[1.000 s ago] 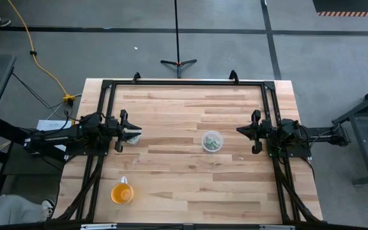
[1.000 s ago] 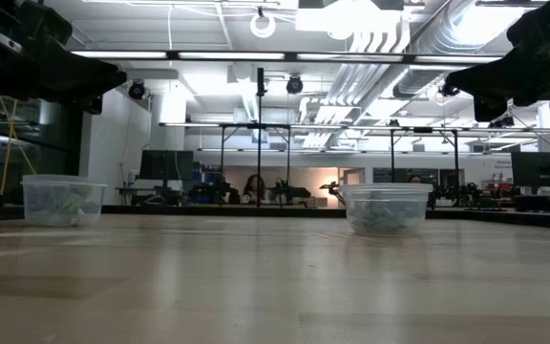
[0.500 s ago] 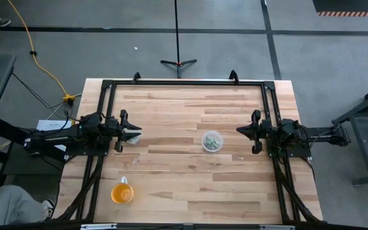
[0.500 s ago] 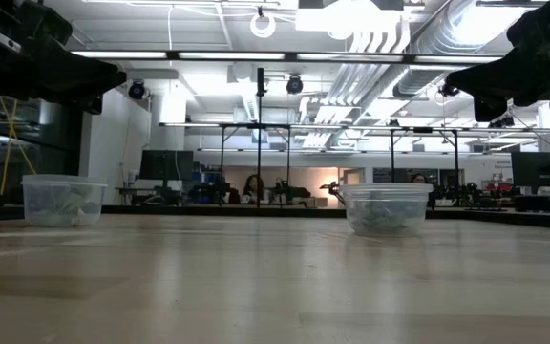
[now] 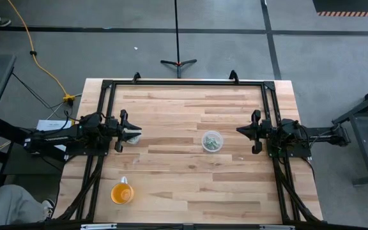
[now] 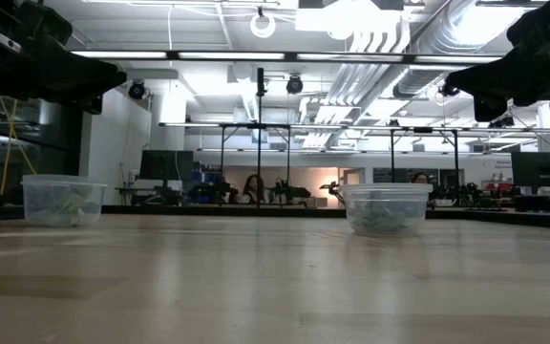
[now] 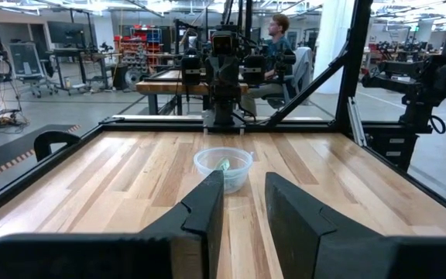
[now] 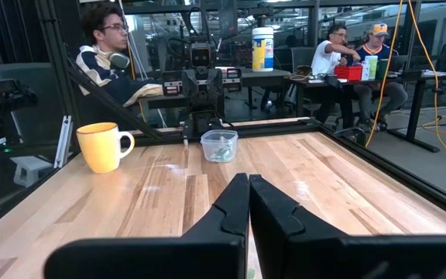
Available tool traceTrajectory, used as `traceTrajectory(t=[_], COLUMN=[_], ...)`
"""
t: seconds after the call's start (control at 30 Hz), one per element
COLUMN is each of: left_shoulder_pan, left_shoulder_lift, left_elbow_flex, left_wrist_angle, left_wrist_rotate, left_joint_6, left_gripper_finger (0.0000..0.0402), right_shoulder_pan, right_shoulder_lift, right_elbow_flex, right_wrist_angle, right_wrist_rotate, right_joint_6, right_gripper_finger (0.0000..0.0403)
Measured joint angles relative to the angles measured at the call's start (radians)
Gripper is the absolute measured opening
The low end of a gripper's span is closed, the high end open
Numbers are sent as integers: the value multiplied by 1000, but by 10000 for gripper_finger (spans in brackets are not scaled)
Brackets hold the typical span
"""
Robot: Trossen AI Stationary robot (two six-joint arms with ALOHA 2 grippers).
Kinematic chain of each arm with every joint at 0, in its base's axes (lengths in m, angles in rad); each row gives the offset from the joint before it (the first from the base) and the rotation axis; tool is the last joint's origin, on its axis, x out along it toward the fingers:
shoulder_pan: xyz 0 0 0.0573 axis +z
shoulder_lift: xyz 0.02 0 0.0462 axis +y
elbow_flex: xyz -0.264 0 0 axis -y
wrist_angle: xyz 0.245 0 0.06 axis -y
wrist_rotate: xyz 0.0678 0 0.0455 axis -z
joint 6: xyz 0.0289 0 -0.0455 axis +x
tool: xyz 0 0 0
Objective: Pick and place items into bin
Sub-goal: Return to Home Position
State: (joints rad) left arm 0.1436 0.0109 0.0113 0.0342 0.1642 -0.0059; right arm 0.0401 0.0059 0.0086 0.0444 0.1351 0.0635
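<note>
Pale green scraps (image 5: 212,142) lie inside a small clear bowl (image 7: 223,167) that stands on the middle of the table. A second clear bowl (image 6: 62,199), also with pale scraps in it, stands on the table under my left gripper (image 5: 136,135). That gripper (image 7: 244,180) hangs open, well above the bowl, touching nothing. My right gripper (image 5: 243,131) waits by the table's right edge, lifted off the wood, fingers shut (image 8: 248,182) and empty. I see no loose scraps on the bare wood.
An orange cup (image 5: 122,192) stands near the table's near-left corner; it also shows in the right wrist view (image 8: 103,146). A black frame (image 5: 184,82) runs along the table's far edge and sides. People sit at desks beyond the table.
</note>
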Motion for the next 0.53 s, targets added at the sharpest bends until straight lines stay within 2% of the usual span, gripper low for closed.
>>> traceTrajectory(t=[0.53], left_shoulder_pan=[0], left_shoulder_lift=[0], left_elbow_flex=[0], left_wrist_angle=[0], left_wrist_rotate=[0], left_joint_6=[0], left_gripper_finger=[131], right_shoulder_pan=[0], right_shoulder_lift=[0], right_elbow_flex=[0], right_wrist_angle=[0], right_wrist_rotate=[0], right_joint_6=[0], right_gripper_finger=[6])
